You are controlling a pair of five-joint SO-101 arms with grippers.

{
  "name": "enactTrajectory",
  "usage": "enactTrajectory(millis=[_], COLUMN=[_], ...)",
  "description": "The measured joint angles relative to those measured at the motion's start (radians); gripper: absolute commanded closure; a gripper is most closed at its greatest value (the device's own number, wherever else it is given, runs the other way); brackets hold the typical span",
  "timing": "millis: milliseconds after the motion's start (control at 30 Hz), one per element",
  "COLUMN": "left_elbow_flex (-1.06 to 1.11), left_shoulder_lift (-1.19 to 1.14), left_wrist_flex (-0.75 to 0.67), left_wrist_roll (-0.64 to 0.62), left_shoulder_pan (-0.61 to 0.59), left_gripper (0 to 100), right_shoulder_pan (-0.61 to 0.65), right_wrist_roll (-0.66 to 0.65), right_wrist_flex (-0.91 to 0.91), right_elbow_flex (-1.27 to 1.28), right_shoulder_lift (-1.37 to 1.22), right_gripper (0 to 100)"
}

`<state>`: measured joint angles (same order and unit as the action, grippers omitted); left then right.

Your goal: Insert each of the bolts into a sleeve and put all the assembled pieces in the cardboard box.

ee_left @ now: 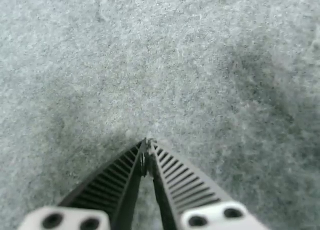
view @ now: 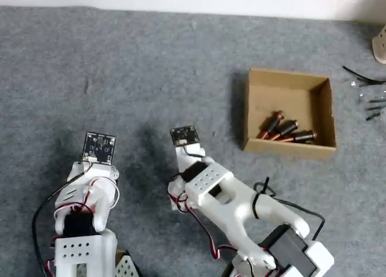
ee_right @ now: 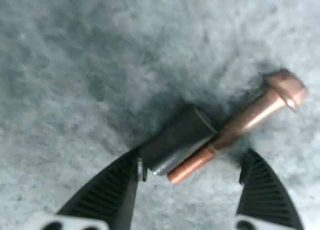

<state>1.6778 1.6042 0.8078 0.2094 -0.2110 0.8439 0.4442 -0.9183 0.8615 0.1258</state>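
Right tool (ee_right: 192, 162) hangs with its fingers apart over the grey surface (ee_right: 75, 64). A copper bolt (ee_right: 260, 107) and a black sleeve (ee_right: 177, 140) lie between them; the bolt lies alongside the sleeve, not through it. Left tool (ee_left: 148, 149) is pressed together, tips touching. Beyond the right arm, the cardboard box (view: 283, 93) holds three assembled pieces (view: 286, 130).

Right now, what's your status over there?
Left gripper shut, empty. Right gripper open astride bolt beside sleeve. Three assembled pieces in cardboard box. Nothing blocking.
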Motion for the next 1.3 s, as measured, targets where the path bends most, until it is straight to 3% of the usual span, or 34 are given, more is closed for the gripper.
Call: enactTrajectory(millis=[333, 700, 900, 1200, 1300], left_elbow_flex=[0.0, 0.0, 0.0, 0.0, 0.0], left_shoulder_lift=[0.0, 0.0, 0.0, 0.0, 0.0], left_wrist_flex=[0.0, 0.0, 0.0, 0.0, 0.0], left_wrist_roll=[0.0, 0.0, 0.0, 0.0, 0.0], left_shoulder_pan=[0.0, 0.0, 0.0, 0.0, 0.0], left_gripper=[97, 97, 97, 97, 97], right_shoulder_pan=[0.0, -0.066, -0.144, -0.158, -0.167], right_wrist_roll=[0.017, 0.092, 0.092, 0.092, 0.092], right_wrist_flex=[-0.028, 0.014, 0.014, 0.012, 0.012], right_elbow_flex=[0.014, -0.011, -0.028, -0.029, -0.029], right_shoulder_lift=[0.15, 0.075, 0.064, 0.064, 0.064], right_gripper=[73.9, 74.1, 84.2, 85.1, 90.4])
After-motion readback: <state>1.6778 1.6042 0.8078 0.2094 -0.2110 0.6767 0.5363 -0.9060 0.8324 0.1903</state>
